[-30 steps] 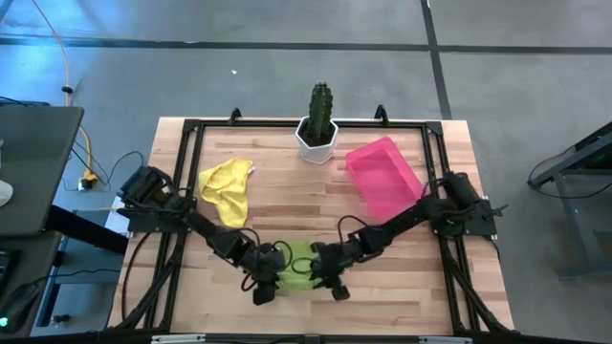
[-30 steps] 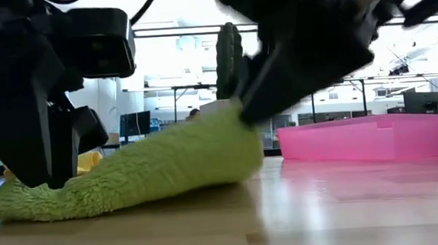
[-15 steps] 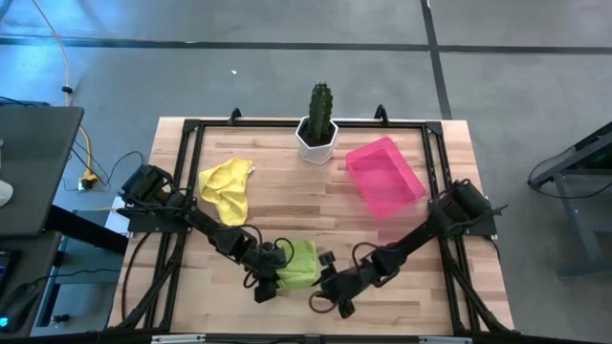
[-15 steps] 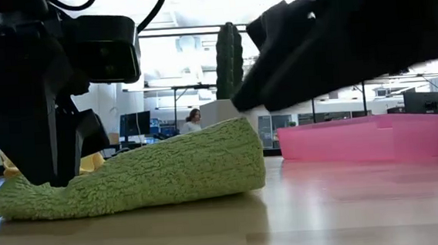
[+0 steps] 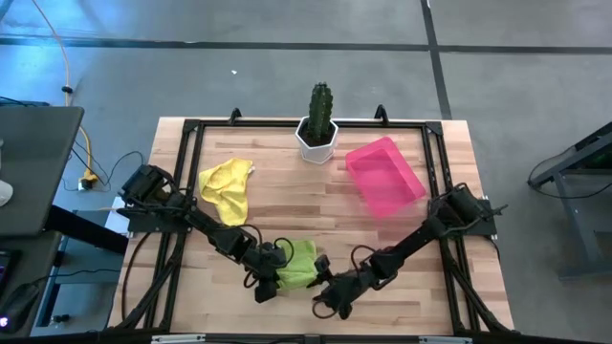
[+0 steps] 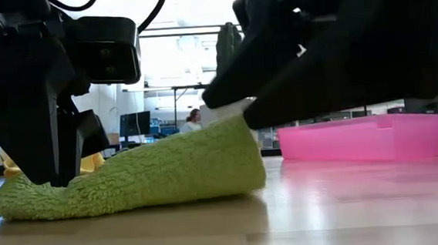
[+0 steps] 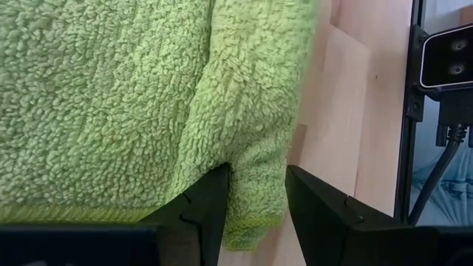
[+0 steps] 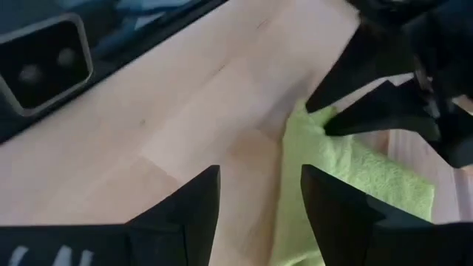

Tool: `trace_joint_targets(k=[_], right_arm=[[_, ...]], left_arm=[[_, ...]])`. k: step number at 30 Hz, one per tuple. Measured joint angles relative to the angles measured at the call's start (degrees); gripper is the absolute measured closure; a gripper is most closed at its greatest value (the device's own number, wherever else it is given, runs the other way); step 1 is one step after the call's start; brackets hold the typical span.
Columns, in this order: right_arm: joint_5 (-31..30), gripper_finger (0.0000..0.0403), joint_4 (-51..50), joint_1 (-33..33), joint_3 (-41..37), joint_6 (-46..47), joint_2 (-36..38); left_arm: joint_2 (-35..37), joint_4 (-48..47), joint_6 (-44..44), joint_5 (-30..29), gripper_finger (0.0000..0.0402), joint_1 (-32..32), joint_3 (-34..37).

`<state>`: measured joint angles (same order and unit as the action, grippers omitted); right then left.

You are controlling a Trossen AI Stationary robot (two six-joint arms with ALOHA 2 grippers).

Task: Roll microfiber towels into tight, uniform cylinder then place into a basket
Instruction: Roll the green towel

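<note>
The lime green towel (image 5: 298,263) lies folded on the table near its front edge, also seen in the low view (image 6: 145,178). My left gripper (image 5: 265,285) is shut on the towel's left near end. My right gripper (image 5: 323,294) stands open just off the towel's right near corner. In its wrist view its fingers (image 8: 259,177) frame bare wood, with the towel's edge (image 8: 325,159) ahead of them. Whether it touches the towel I cannot tell. The yellow towel (image 5: 227,188) lies crumpled at the back left. The pink basket (image 5: 384,177) stands at the back right. My left gripper pinches a thick fold of the green towel (image 7: 255,203) between its two fingers, at the towel's left near end. The fingers come slanting down from the table's left. That end is pressed low (image 6: 35,199), and the towel rests on the table.
A white pot with a cactus (image 5: 317,134) stands at the middle of the far edge. A black frame (image 5: 287,124) runs around the table top. Bare wood lies between the green towel and the basket.
My right gripper has swung from the green towel's right edge toward the table's near edge and rolled about its wrist. The towel's right end, held raised before, has settled lower. My left gripper has kept its hold.
</note>
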<state>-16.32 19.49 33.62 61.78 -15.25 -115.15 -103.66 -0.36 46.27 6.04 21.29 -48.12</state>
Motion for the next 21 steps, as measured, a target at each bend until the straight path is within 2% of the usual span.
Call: trace_joint_targets(k=[14, 21], right_arm=[[-1.6, 0.022, -2.0, -1.7, 0.0, 0.2, 0.0], [-2.2, 0.022, 0.8, 0.1, 0.0, 0.8, 0.1]], left_arm=[[0.0, 0.1, -0.4, 0.0, 0.0271, 0.0, 0.0], [0.0, 0.1, -0.8, -0.1, 0.0271, 0.0, 0.0]])
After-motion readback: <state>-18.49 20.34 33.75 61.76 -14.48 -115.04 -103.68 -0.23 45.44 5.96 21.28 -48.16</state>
